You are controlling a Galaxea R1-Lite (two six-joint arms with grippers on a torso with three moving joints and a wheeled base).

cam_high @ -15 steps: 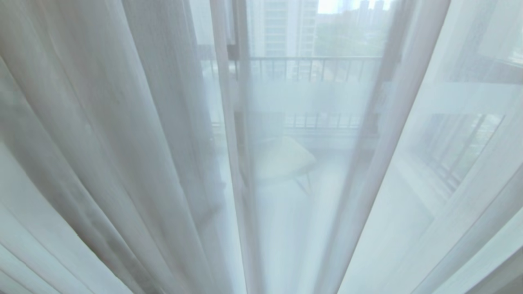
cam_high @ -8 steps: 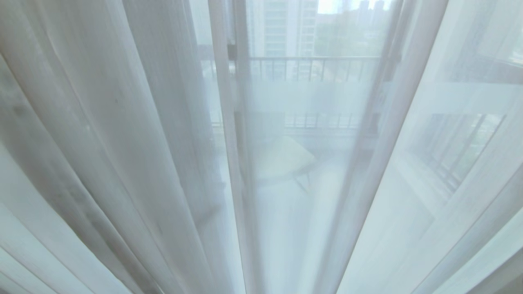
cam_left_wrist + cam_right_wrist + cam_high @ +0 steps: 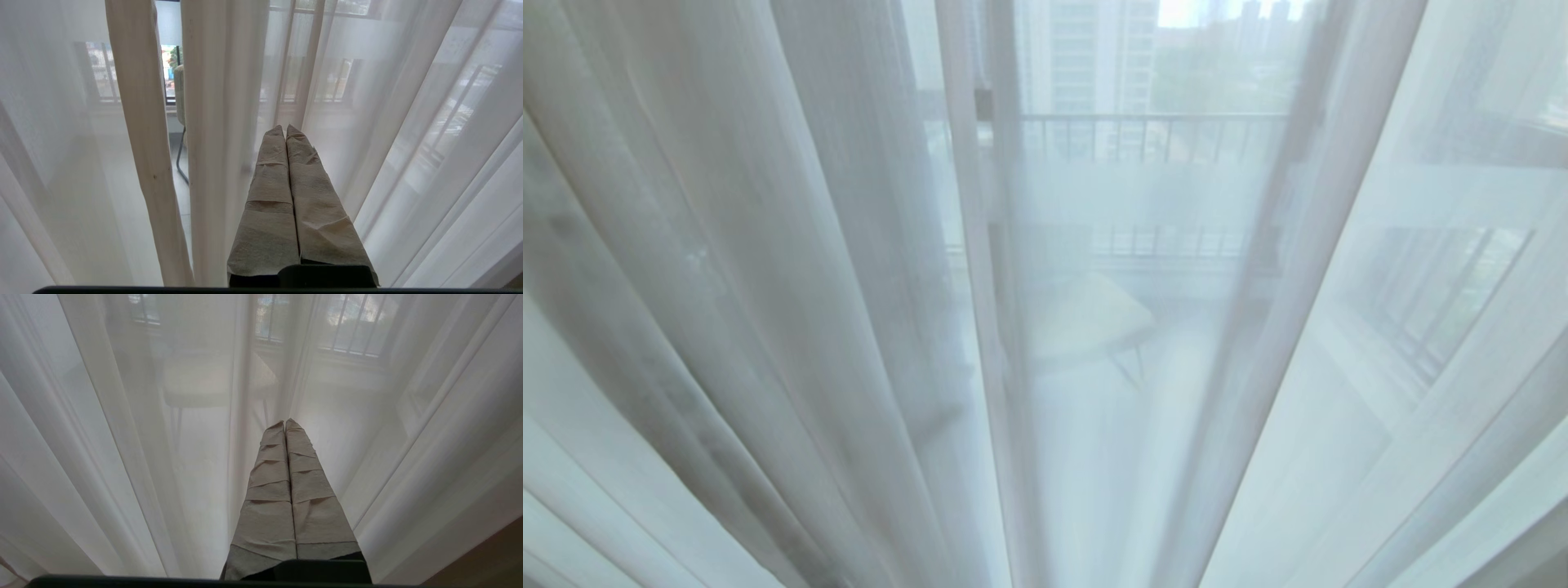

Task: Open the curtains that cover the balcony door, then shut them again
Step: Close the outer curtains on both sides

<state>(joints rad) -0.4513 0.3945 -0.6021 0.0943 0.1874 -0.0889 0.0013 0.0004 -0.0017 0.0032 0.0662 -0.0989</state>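
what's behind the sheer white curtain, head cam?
Through the sheer white curtain: dark-framed balcony door, a metal railing, a pale chair, hazy towers. The folds blur the floor.

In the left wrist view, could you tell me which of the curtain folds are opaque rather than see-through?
The two cream-beige folds beside the shut left gripper. They block the view completely, while the sheer white layer lets the window frames show through.

High-rise flat, sheer curtains [image 3: 768, 286], balcony railing [image 3: 1143, 135], tower blocks [image 3: 1094, 49] outside
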